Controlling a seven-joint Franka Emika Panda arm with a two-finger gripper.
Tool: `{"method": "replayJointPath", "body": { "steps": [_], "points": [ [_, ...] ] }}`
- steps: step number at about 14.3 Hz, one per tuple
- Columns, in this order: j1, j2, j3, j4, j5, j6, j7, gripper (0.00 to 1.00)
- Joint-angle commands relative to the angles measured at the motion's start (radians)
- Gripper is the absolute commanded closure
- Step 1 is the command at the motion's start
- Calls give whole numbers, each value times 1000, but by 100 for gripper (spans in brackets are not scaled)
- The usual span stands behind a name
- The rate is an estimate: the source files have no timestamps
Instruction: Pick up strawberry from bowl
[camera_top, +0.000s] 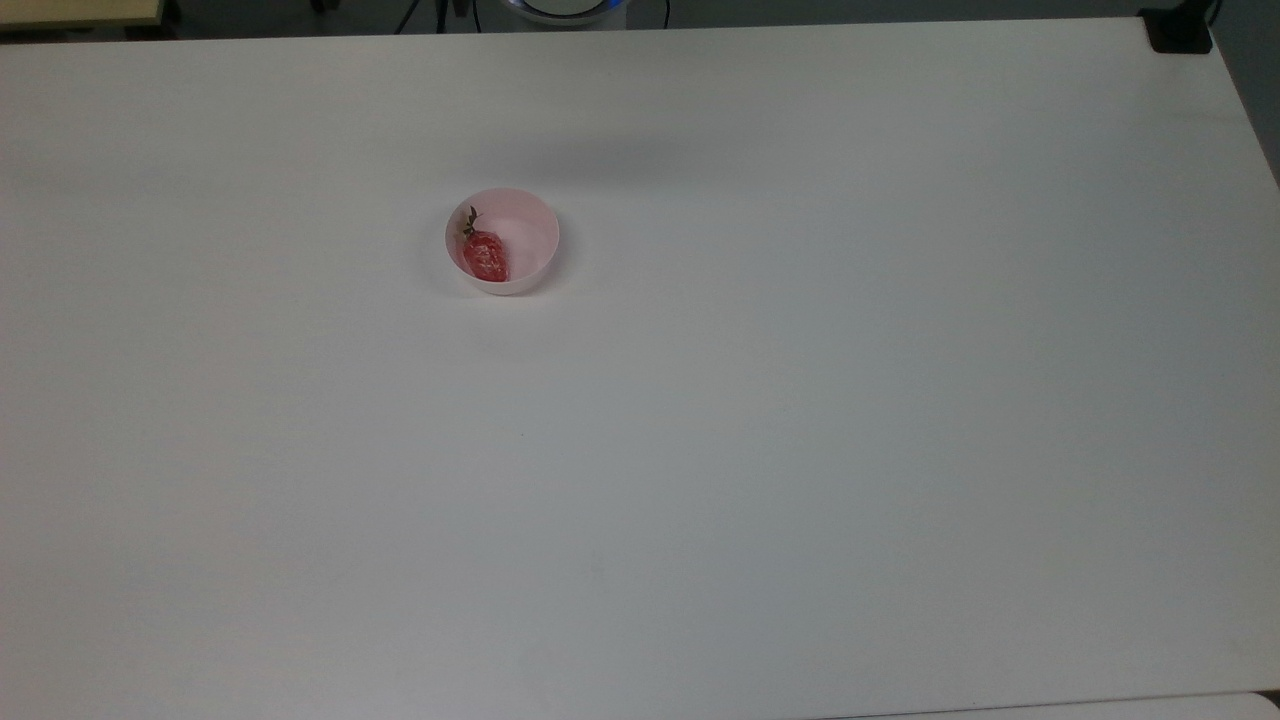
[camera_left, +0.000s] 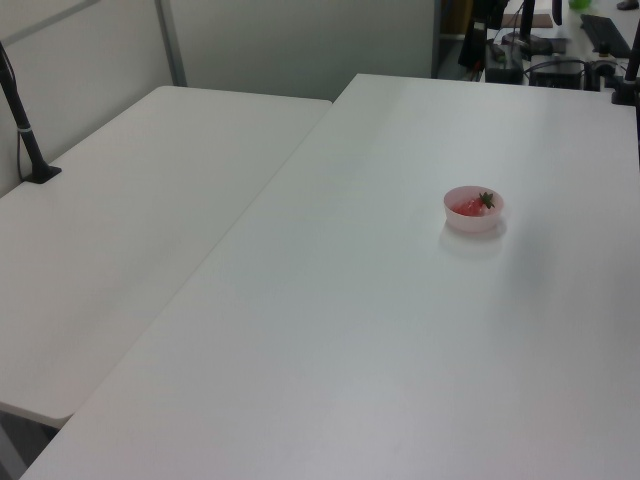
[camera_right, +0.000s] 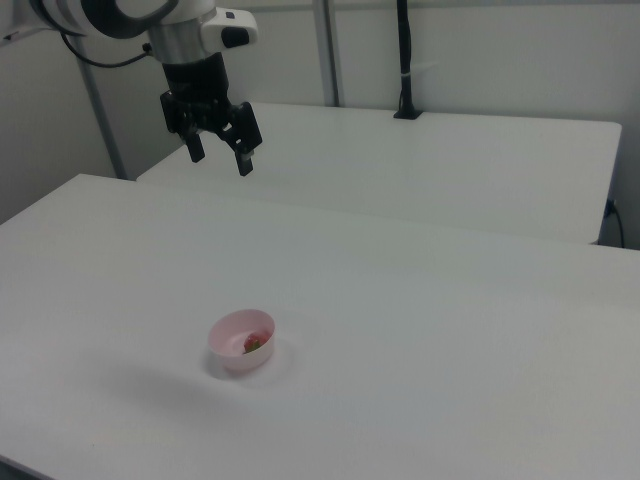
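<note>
1. You have no brand, label or readable writing to go by on the bowl (camera_top: 520, 225), the bench (camera_top: 700, 450) or the arm.
2. The bench is a plain matt white top. The pale pink bowl stands upright on it, nearer the far edge in the top view and left of centre there.
3. The strawberry (camera_top: 486, 255) lies inside the bowl, against the wall on the top view's left, its dark green stem pointing up and away toward the rim. In the left view the strawberry (camera_left: 472, 205) sits with its stem on the left view's right; in the right view only a bit of red and green (camera_right: 253, 343) peeks over the bowl rim (camera_right: 241, 322).
4. The end effector (camera_right: 221, 154) hangs well above the bench, up and to the right view's left of the bowl, well apart from it. Its two black fingers (camera_right: 244, 157) stand spread with a clear gap between them, and they hold nothing.
5. Beyond the bowl in the right view, a second white table (camera_right: 450, 160) abuts the bench, with a black pole (camera_right: 405, 60) clamped at its far edge.
6. Pale partition walls with grey metal posts (camera_right: 325, 50) stand behind that table. In the left view, dark equipment and cables (camera_left: 540, 50) sit past the bench's far end.
</note>
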Motion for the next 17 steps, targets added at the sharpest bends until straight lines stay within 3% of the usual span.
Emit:
{"method": "replayJointPath", "body": {
  "steps": [1, 12, 17],
  "points": [
    [25, -14, -15, -15, -5, 15, 28, 0],
    [20, -18, -16, -26, -5, 12, 10, 0],
    [12, -11, -16, -96, -28, 20, -343, 0]
  ]
}}
